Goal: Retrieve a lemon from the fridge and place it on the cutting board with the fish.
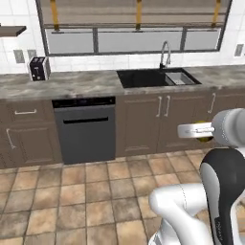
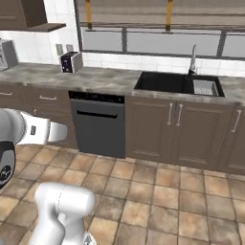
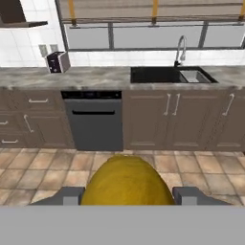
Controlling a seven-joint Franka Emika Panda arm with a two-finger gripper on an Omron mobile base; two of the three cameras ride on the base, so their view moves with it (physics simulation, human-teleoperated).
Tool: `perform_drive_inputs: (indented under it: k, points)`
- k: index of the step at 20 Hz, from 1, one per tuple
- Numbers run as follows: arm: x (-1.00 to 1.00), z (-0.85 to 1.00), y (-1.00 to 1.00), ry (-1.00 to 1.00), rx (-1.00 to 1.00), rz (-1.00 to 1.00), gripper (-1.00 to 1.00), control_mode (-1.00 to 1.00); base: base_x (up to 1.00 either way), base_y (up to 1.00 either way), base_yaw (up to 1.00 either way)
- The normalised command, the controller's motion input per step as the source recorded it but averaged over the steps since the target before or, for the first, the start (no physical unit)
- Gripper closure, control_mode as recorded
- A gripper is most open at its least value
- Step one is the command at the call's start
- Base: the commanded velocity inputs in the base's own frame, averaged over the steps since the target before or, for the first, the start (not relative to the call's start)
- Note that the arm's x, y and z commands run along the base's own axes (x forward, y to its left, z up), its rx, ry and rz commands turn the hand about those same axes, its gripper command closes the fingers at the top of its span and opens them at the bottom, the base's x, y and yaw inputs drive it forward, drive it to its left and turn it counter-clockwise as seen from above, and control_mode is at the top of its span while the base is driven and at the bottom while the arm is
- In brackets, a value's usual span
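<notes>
- Nearest first: your gripper point(image 3: 127, 196) is pinching the lemon point(image 3: 126, 185). In the hand view the yellow fruit sits between the two grey fingertips point(image 3: 68, 195), one on each side, pressed against its flanks. One lemon, one gripper.
- You carry it high and clear of the floor, I judge so the base can travel without knocking it. In the left base view a sliver of yellow point(image 1: 205, 139) peeks from behind the white hand.
- Below and ahead lies tiled floor point(image 1: 72, 191), bare between you and the cabinets.
- Next, the cabinet run: one dark dishwasher point(image 3: 93, 119) with a single bar handle, and to its right a pair of brown doors point(image 3: 170, 119) with two upright handles meeting at the middle. Drawers stand left of the dishwasher.
- On the tabletop point(image 1: 72, 83): one black sink point(image 2: 177, 82) with a smaller steel basin set at its right end, and one curved tap point(image 3: 180, 48) behind it. One small toaster point(image 2: 71, 61) stands at the back, near the wall sockets.
- Farthest: one wide window point(image 3: 153, 28) above the sink, with an open shelf point(image 2: 43, 26) to its left.
- Cutting board, fish and fridge lie outside these views; judge the carry as midway, with placing yet to come.
</notes>
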Motion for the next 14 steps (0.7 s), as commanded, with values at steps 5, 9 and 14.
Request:
perform_drive_inputs:
  k: [5,9,14]
  points:
    - [0.0,0.0,0.0,0.0,0.0,0.0,1.0,1.0,0.4,0.33,0.49]
    - [0.0,0.0,0.0,0.0,0.0,0.0,1.0,1.0,0.72,0.0,-0.07]
    - [0.0,0.0,0.0,0.0,0.0,0.0,1.0,1.0,0.65,0.0,-0.58]
